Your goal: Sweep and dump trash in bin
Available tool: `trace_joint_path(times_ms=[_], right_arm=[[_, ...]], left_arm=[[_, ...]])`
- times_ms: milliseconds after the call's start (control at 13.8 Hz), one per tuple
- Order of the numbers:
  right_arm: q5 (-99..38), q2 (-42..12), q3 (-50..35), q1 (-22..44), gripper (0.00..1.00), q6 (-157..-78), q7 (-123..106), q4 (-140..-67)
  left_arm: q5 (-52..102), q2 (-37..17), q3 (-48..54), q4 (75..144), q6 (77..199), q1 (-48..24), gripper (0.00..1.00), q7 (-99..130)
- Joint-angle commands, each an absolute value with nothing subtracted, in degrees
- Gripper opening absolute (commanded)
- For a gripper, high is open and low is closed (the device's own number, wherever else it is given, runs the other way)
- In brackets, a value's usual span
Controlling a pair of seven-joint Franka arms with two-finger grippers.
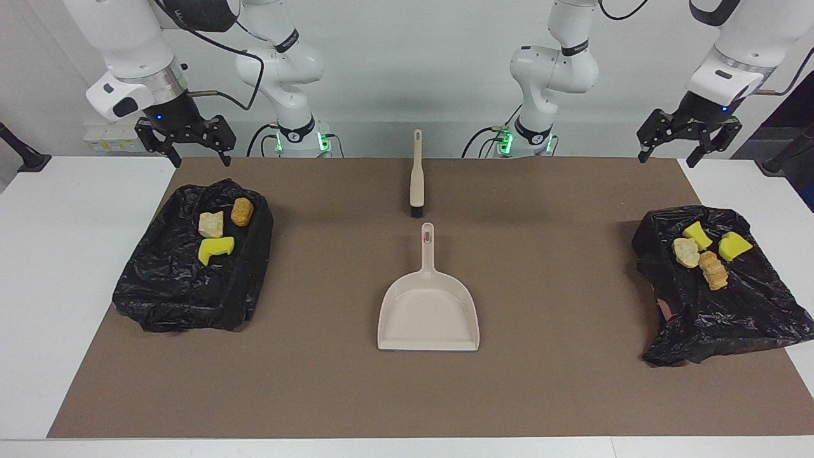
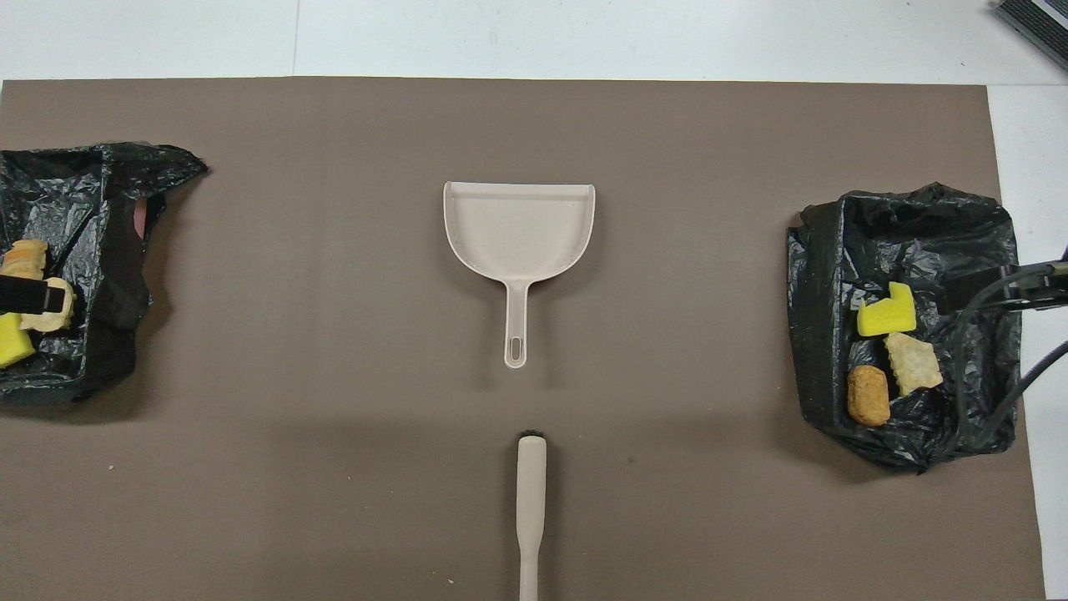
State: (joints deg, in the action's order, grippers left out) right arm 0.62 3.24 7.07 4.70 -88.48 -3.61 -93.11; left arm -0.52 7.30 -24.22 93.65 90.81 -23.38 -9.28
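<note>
The trash, small yellow sponge chunks and tan bread-like lumps (image 1: 702, 252), already sits in two black bag-lined bins, one (image 1: 712, 299) toward each arm's end from the beige plastic dustpan (image 1: 428, 312). A tool could snag loose bag plastic. Left gripper (image 1: 688, 135) and right gripper (image 1: 184, 141) hang open, empty. Only the facing view shows both grippers fully; overhead, the slim beige brush (image 2: 531, 492) runs off the frame.

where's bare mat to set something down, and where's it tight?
Free: wide bare mat between the dustpan and each black bag, and the strip along the mat edge farthest from the robots. Tight: the short gap between brush and dustpan handle, and both bags, holding the trash.
</note>
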Motion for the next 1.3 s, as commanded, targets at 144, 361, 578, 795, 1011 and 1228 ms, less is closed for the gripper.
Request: trace_joint_path(times_ms=[144, 361, 578, 795, 1011, 1228], right_arm=[[-0.35, 4.22, 6.94, 4.04, 1.00, -89.47, -3.43, -94.04], [0.26, 4.22, 7.12, 3.87, 1.00, -89.65, -3.51, -94.04], [0.53, 4.22, 7.12, 3.95, 1.00, -90.00, -3.52, -94.13], [0.70, 4.22, 7.12, 3.96, 1.00, -90.09, -3.34, -94.31], [0.62, 4.13, 7.12, 3.96, 1.00, -90.09, -3.34, -94.13], [0.88, 3.96, 7.21, 3.87, 1.00, -90.00, -3.34, -94.04]], left_arm=[[-1.06, 6.15, -10.59, 87.90, 85.00, -8.65, 1.00, -11.95], [-0.62, 6.15, -4.85, 86.66, 82.98, -4.31, 1.00, -11.95], [0.08, 4.41, -3.44, 83.60, 78.77, -3.69, 1.00, -13.88], [0.79, 2.20, -3.16, 80.24, 76.73, -4.21, 1.00, -13.97], [0.97, 3.51, -3.60, 80.77, 77.51, -5.18, 1.00, -13.71], [0.79, 4.13, -3.96, 81.21, 77.70, -5.98, 1.00, -13.10]])
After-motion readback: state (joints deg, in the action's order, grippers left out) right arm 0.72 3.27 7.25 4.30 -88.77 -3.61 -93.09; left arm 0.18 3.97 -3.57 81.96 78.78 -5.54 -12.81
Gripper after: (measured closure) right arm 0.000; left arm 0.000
